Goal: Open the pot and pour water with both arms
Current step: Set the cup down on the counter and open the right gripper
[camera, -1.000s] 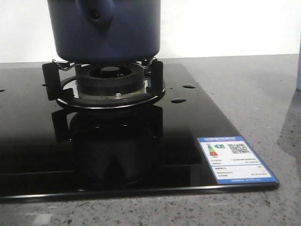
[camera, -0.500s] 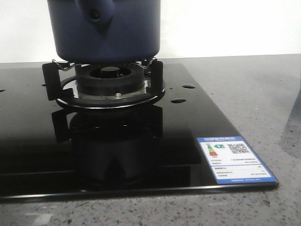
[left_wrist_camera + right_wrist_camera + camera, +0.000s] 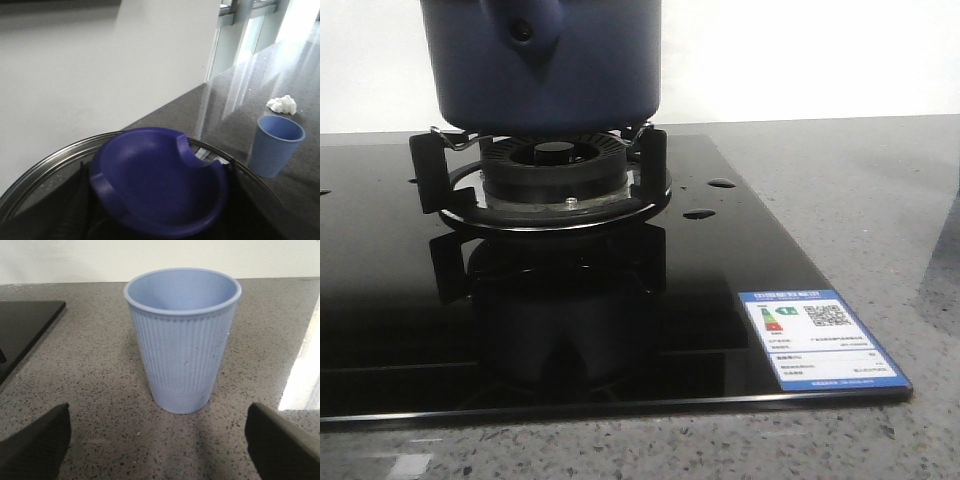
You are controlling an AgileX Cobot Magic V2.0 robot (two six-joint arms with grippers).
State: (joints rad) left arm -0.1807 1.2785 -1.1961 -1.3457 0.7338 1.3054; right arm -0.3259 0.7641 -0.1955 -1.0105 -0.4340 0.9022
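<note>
The dark navy pot [image 3: 545, 70] sits on the burner [image 3: 555, 165]. Its handle lug [image 3: 525, 25] faces the front camera and its top is cut off by the frame. In the left wrist view my left gripper [image 3: 156, 176] is shut on the lid's blue knob [image 3: 155, 190], a dark finger on each side. The lid's metal rim [image 3: 40, 170] curves around them. My right gripper [image 3: 157, 412] is open low over the counter. A ribbed light-blue cup [image 3: 182, 345] stands upright just ahead of its fingers. Neither gripper shows in the front view.
The burner stands on a black glass cooktop [image 3: 620, 300] with a blue label [image 3: 820, 340] at its near right corner. Speckled grey counter surrounds it. The cup [image 3: 275, 147] stands to the right of the pot, with a crumpled white tissue [image 3: 282, 104] beyond it.
A light-blue sliver at the front view's right edge has gone from sight, and the shadow there on the counter has shrunk. The pot has not moved.
</note>
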